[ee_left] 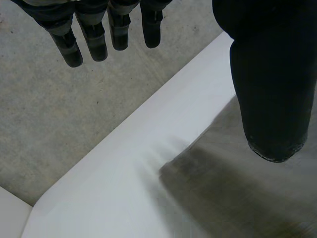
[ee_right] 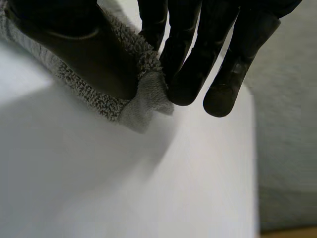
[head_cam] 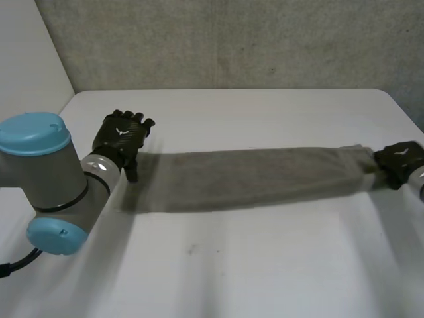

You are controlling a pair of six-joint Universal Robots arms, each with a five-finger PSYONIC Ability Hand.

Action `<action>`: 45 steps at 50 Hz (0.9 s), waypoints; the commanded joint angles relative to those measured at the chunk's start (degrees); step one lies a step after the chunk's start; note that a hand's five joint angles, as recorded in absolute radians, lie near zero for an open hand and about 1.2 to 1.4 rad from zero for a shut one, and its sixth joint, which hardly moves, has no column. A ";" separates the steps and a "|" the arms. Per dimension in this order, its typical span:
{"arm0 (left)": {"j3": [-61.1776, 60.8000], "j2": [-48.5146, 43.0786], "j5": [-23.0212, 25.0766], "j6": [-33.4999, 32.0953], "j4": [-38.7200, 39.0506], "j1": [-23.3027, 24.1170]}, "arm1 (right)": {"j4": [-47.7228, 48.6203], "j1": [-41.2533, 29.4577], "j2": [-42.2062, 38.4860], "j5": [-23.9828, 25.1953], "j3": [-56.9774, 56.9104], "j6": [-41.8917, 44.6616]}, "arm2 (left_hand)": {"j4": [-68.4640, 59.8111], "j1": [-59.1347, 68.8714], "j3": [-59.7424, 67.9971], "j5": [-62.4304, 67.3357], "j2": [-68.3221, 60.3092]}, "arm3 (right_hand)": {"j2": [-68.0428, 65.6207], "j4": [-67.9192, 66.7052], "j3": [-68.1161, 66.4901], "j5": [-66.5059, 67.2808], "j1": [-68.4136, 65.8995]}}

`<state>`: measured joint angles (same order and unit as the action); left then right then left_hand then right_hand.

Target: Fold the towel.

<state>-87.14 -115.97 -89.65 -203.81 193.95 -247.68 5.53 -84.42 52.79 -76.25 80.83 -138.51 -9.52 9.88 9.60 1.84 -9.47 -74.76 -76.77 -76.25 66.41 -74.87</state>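
Note:
A grey towel (head_cam: 252, 175) lies on the white table (head_cam: 232, 265) as a long narrow band running left to right. My left hand (head_cam: 122, 139) is at its left end, fingers (ee_left: 99, 34) straight and spread and the thumb (ee_left: 272, 74) above the cloth (ee_left: 233, 193), holding nothing. My right hand (head_cam: 401, 162) is at the towel's right end. There its thumb and fingers (ee_right: 198, 49) pinch the bunched end of the cloth (ee_right: 143, 99) just above the table.
My left arm's grey joint with blue caps (head_cam: 40, 179) stands over the table's front left. The table's far edge (head_cam: 225, 90) meets a grey backdrop. Its right edge (head_cam: 404, 109) runs close to my right hand.

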 commanded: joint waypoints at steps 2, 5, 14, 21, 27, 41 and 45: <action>-0.93 0.48 0.09 0.00 0.03 -0.08 | 1.06 11.46 0.74 -2.66 -3.57 12.18 | -0.48 0.12 0.40 -1.84 -0.53 | -5.24 -3.23 -3.75 3.59 -5.13; -1.19 0.48 0.01 0.00 0.03 -0.17 | 0.97 12.27 1.18 -4.08 -5.15 15.02 | -0.48 0.12 0.40 -1.84 -0.53 | -5.24 -3.23 -3.75 3.59 -5.13; -1.19 0.57 -0.08 0.00 0.03 -0.17 | 1.41 1.89 9.26 -3.73 -7.09 8.26 | -0.48 0.12 0.40 -1.84 -0.53 | -5.24 -3.23 -3.75 3.59 -5.13; -1.63 2.50 -0.17 0.08 0.03 -0.35 | 1.94 -20.47 9.45 -3.73 -10.69 4.91 | -0.48 0.12 0.40 -1.84 -0.53 | -5.24 -3.23 -3.75 3.59 -5.13; -1.98 2.59 -0.17 0.08 0.03 -0.26 | 2.02 -37.26 3.57 -3.64 -10.79 5.53 | -0.48 0.12 0.40 -1.84 -0.53 | -5.24 -3.23 -3.75 3.59 -5.13; -2.51 2.42 -0.08 0.08 0.03 -0.17 | 1.85 -49.61 -5.15 -5.58 -8.76 10.72 | -0.48 0.12 0.40 -1.84 -0.53 | 64.76 66.77 66.25 -66.41 64.87; -2.42 2.50 -0.08 0.08 0.03 -0.08 | 2.46 -48.82 -0.08 -7.07 -6.23 8.88 | -0.48 0.12 0.40 -1.84 -0.53 | 64.76 66.77 66.25 -66.41 64.87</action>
<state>-89.61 -113.52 -89.73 -203.73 193.97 -247.87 7.50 -134.32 47.94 -81.50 71.93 -128.72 -9.45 9.88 9.60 1.84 -9.47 -18.56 -20.23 -20.35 8.79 -19.31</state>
